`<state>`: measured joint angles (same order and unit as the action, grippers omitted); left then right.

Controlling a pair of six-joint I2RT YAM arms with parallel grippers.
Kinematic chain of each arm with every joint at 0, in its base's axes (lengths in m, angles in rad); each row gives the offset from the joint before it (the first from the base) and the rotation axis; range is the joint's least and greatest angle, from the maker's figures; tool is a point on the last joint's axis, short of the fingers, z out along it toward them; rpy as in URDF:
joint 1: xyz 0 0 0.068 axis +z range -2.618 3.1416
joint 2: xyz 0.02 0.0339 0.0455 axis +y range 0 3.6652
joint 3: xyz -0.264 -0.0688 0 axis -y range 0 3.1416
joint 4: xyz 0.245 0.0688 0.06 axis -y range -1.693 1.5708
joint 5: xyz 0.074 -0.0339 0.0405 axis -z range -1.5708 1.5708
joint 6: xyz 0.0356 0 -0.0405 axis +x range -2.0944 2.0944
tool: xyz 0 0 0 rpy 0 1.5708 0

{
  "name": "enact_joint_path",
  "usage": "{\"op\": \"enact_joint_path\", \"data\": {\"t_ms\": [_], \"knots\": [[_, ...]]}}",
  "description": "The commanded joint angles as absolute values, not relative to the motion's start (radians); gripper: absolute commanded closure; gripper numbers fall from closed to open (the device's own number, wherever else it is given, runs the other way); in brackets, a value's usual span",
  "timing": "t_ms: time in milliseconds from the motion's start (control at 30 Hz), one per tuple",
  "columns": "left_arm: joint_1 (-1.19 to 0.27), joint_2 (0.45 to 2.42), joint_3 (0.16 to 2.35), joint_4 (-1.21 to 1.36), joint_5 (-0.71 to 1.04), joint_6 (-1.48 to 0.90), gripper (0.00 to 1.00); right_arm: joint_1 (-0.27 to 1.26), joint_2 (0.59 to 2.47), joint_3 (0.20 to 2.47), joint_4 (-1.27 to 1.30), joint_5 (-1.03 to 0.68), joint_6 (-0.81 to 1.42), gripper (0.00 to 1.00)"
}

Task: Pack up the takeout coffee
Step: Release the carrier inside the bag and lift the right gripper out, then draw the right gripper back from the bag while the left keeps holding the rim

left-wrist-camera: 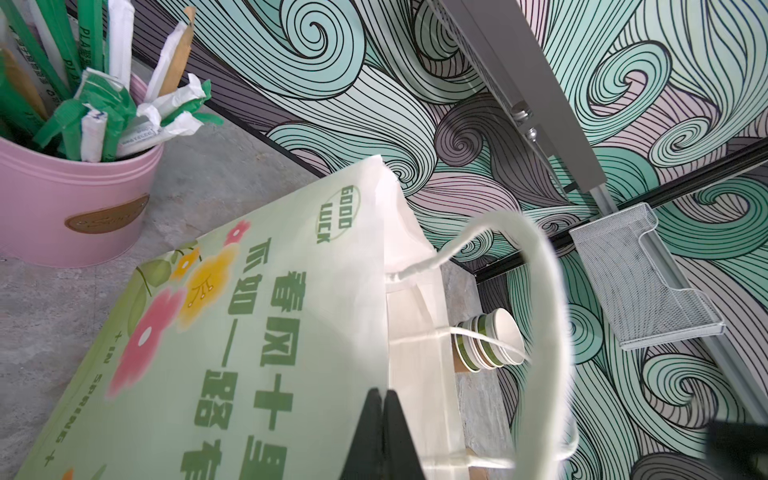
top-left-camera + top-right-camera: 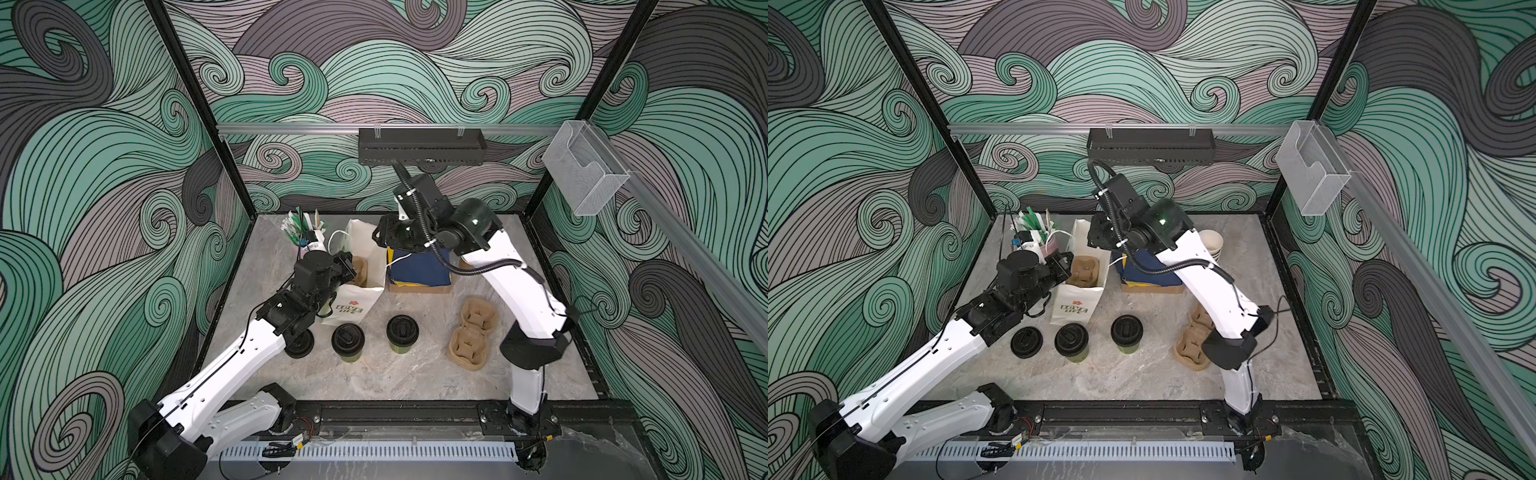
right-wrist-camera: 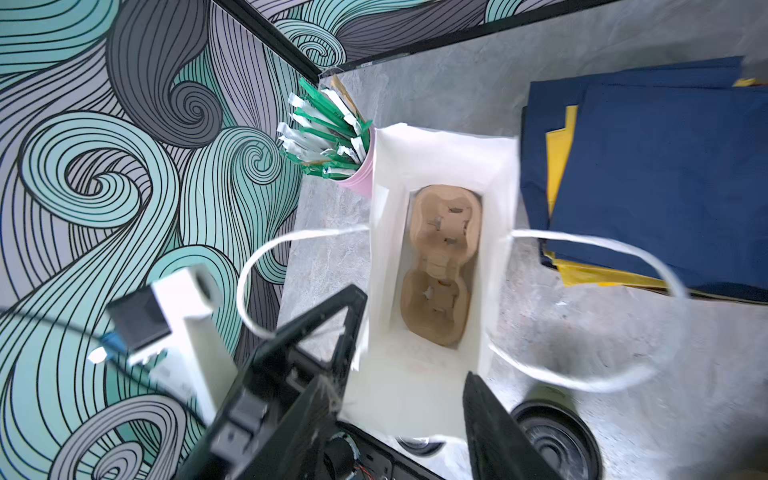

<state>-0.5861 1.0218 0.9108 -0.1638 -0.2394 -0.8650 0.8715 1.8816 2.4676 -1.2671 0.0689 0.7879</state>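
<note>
upright on desk [image 2: 395, 382], outside paper bag [image 2: 353, 305] and just in front of it: lidded coffee cup [image 2: 348, 340] and second lidded coffee cup [image 2: 402, 330]. cup carrier [image 3: 440, 266] lying in paper bag bottom. left end effector [image 1: 381, 401] clenched, seemingly pinching paper bag rim. right end effector [image 3: 397, 399] released above paper bag mouth, grasping nothing.

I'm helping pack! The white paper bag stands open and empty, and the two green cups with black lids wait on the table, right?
Not empty: the right wrist view shows a brown pulp cup carrier inside the open white paper bag. Both green black-lidded cups do wait on the grey table.
</note>
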Motion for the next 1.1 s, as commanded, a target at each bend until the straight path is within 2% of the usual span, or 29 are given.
{"op": "enact_joint_path", "data": {"t_ms": [0,133,300,600,800,967,1067], "knots": [[-0.594,0.999,0.91,-0.175,-0.264,-0.861,0.99,0.883,1.826,2.295,-1.305,0.175,0.752,0.46],[-0.593,0.996,0.914,-0.189,-0.271,-0.861,0.84,0.898,1.792,2.152,-1.28,0.11,0.782,0.43],[-0.594,0.986,0.922,-0.217,-0.293,-0.854,0.73,0.916,1.821,2.106,-1.201,0.043,0.789,0.41],[-0.594,0.953,0.921,-0.247,-0.339,-0.83,0.7,0.916,1.919,2.112,-1.153,0.116,0.827,0.52],[-0.594,0.936,0.925,-0.25,-0.352,-0.811,0.66,0.916,1.937,2.113,-1.092,0.11,0.836,0.73],[-0.592,0.913,0.982,-0.353,-0.393,-0.766,0.5,0.916,1.949,2.151,-1.09,0.142,0.812,0.95],[-0.59,0.914,1.031,-0.451,-0.39,-0.753,0.43,0.913,1.951,2.177,-1.092,0.165,0.775,1.0]]}}
